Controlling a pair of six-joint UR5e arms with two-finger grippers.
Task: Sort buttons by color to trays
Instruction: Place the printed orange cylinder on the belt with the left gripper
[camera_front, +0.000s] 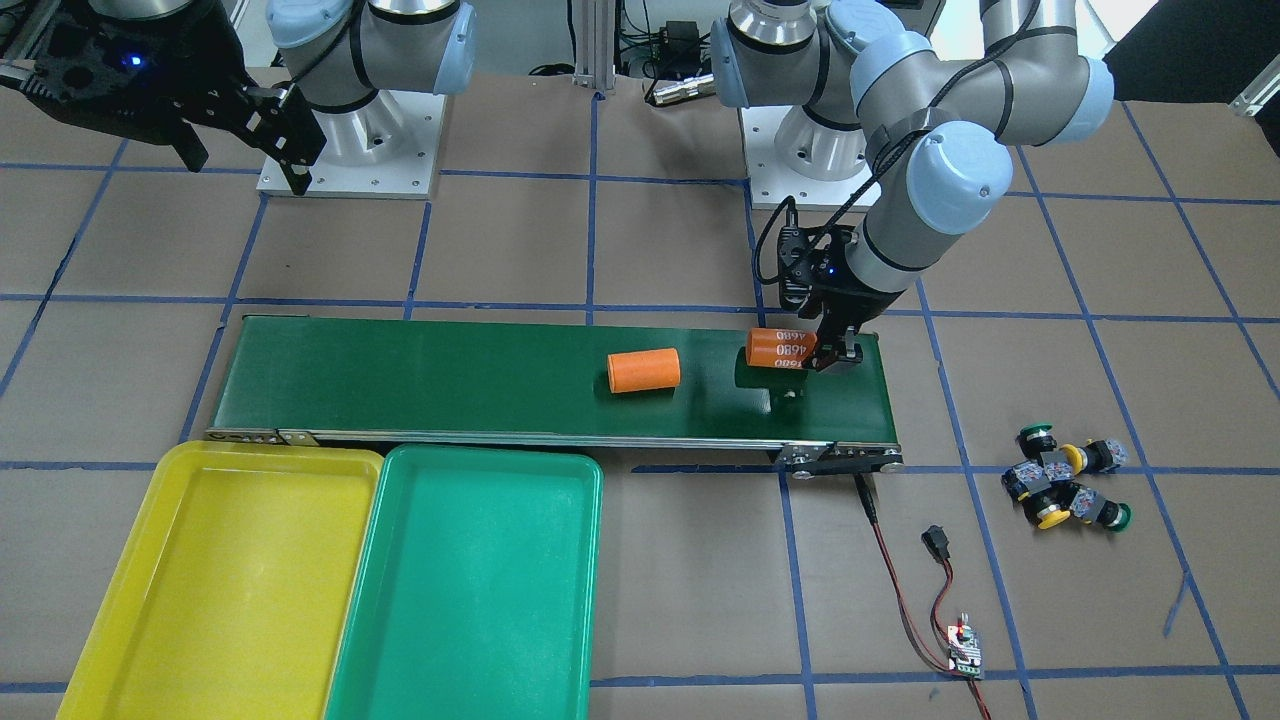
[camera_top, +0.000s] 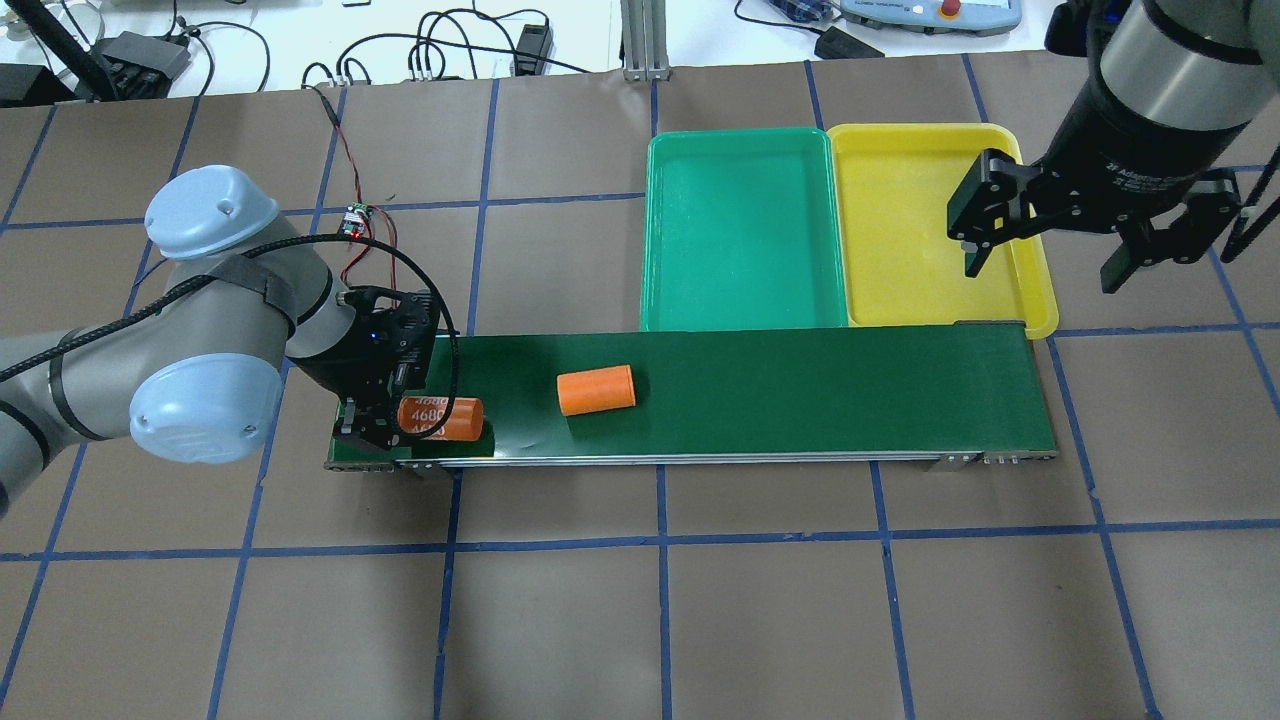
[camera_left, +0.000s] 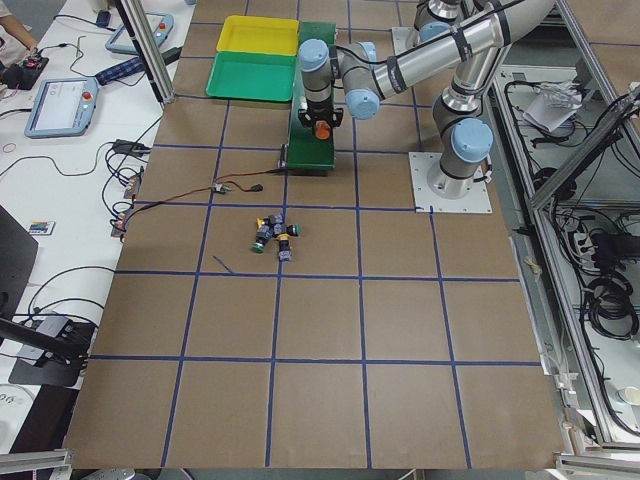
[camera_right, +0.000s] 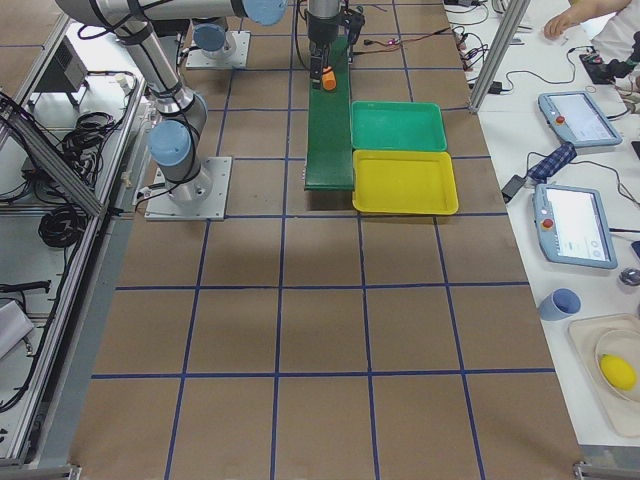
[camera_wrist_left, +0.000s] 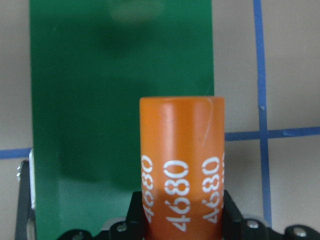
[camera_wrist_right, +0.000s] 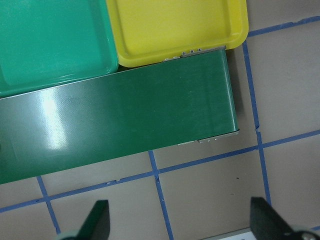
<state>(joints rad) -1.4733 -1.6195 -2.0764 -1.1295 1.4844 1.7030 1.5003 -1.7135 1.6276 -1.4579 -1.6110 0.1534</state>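
Well, sorting proper has not begun, by my reading. All four buttons (camera_front: 1062, 478) lie in a touching heap on the table (camera_front: 700, 600), off the conveyor belt (camera_front: 480, 385), at about four o'clock from the left gripper (camera_front: 838, 355) as seen from the operators' side. No button is in the yellow tray (camera_front: 95, 610) or the green tray (camera_front: 352, 640), which sit side by side at seven o'clock of the belt's middle.

Left gripper: opening round one end of the orange cylinder (camera_front: 780, 347) marked 4680, over the belt's end. A plain orange cylinder (camera_front: 644, 370) lies on the belt at nine o'clock from it.

Right gripper (camera_top: 1045, 265): spread wide, holding nothing, hanging high above the yellow tray's outer edge.

Next move, as I judge it: finish letting go of the cylinder, swing the left arm out to the heap, and pick one button out of it by colour. The heap is tight, so the approach needs care not to nudge the neighbours.

Hard to make out:
- Whether the marked cylinder rests on the belt or hangs just above it. A shadow beneath suggests a gap, but I cannot say.
- The heap is hidden under the left arm in the overhead view and falls outside both wrist views.
- Two green and two yellow caps show, but which way each body lies is unclear.
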